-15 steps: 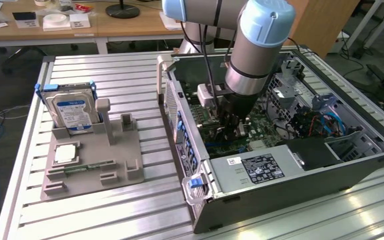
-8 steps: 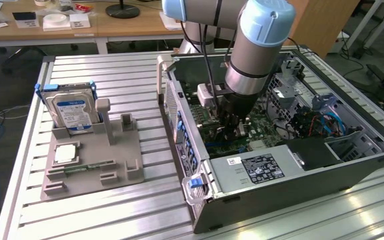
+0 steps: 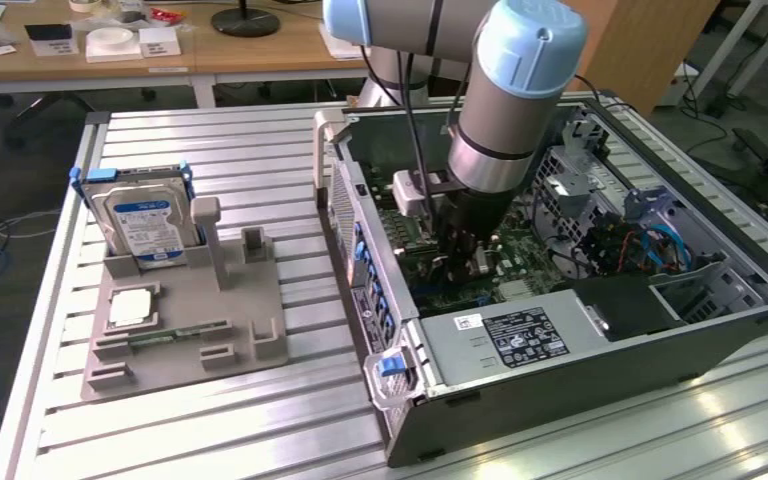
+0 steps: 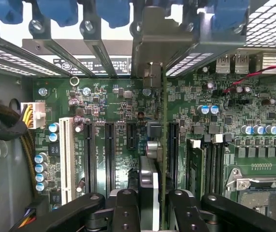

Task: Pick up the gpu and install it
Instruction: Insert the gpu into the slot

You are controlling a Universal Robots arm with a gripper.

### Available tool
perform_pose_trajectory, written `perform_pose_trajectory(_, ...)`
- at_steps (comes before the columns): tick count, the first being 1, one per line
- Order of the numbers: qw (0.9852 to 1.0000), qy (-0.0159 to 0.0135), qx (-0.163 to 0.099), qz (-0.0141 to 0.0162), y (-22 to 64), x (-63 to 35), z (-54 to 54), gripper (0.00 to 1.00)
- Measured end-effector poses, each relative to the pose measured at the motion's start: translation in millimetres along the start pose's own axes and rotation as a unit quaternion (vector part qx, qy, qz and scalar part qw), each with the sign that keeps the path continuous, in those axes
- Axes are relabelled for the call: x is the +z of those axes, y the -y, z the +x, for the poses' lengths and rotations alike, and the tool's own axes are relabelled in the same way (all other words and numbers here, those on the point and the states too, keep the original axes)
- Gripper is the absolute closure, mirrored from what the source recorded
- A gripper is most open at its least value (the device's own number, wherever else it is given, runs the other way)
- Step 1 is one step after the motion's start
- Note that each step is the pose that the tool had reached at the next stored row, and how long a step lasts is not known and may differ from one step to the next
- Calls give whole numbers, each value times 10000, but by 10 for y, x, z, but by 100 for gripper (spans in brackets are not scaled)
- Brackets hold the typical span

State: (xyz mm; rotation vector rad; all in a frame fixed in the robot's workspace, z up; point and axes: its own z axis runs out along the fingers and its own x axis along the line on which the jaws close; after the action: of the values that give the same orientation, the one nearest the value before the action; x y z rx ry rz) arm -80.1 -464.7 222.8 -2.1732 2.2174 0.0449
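One hand (image 4: pixel 150 212) pinches the gpu (image 4: pixel 153 145) on edge above the green board (image 4: pixel 109 101) inside the open computer case (image 3: pixel 598 350). We see little room: slots (image 4: pixel 110 150) sit close on both sides. Its long side runs toward the case's back wall, metal end (image 4: pixel 152 43) there.

Gpu (image 4: pixel 153 193): thin expansion card seen edge-on in the wrist view, standing upright on its long edge above the green motherboard (image 4: pixel 128 121), running parallel to the black expansion slots (image 4: pixel 110 150). Greenish board edge visible along one side, a grey cylindrical part on its face, grey metal end bracket (image 4: pixel 152 34) reaching up among the rear slot openings of the open computer case (image 3: pixel 704 350). Clamped near the camera between the black pincer (image 4: pixel 153 212) fingers (image 4: pixel 126 212), one on each face. Whether fully seated in a slot, not discernible.
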Motion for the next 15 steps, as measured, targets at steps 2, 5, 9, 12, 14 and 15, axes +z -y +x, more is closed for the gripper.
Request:
perform_pose_trajectory(2,10000,-1,0,0,0,15,1,72)
perform_pose_trajectory(5,10000,1,0,1,0,19,0,72)
perform_pose_trajectory(9,10000,2,0,3,-3,19,0,72)
perform_pose_trajectory(12,10000,3,-1,3,-5,22,1,72)
perform_pose_trajectory(14,10000,0,0,3,-7,41,2,72)
perform_pose_trajectory(15,10000,-4,0,0,-8,51,3,72)
